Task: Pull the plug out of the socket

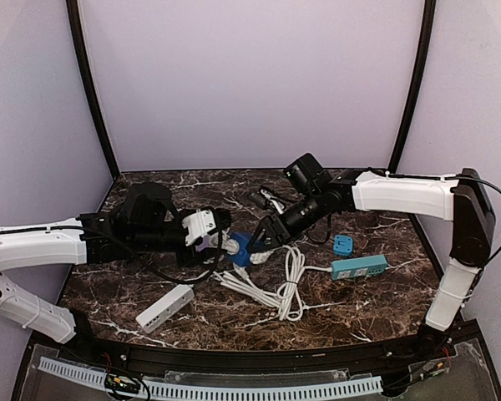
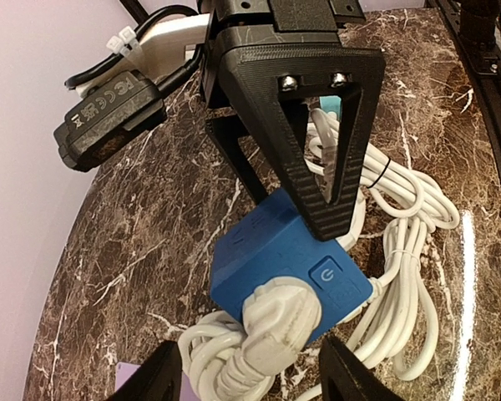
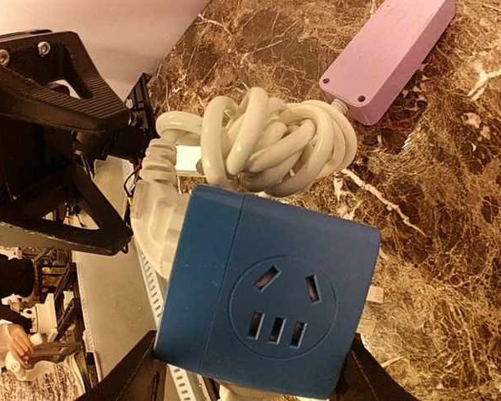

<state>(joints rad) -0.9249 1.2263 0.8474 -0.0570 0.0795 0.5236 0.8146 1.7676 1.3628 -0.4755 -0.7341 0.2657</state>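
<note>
My right fingers [image 3: 242, 376] clamp the blue socket [image 3: 271, 292] above the desk [image 1: 359, 317]. My left fingers [image 2: 250, 372] spread open around the white plug [image 2: 275, 322], apparently not squeezing it.

Lab robot cell, marble table [image 1: 150, 292], white enclosure walls [image 1: 250, 75]

A power symbol in a ring marks the button [image 2: 326, 272] on the socket [image 2: 271, 259]. Certification marks, seemingly "FC" and "CE", stand on the black camera module [image 2: 108, 117]; its smaller print is unreadable.
</note>
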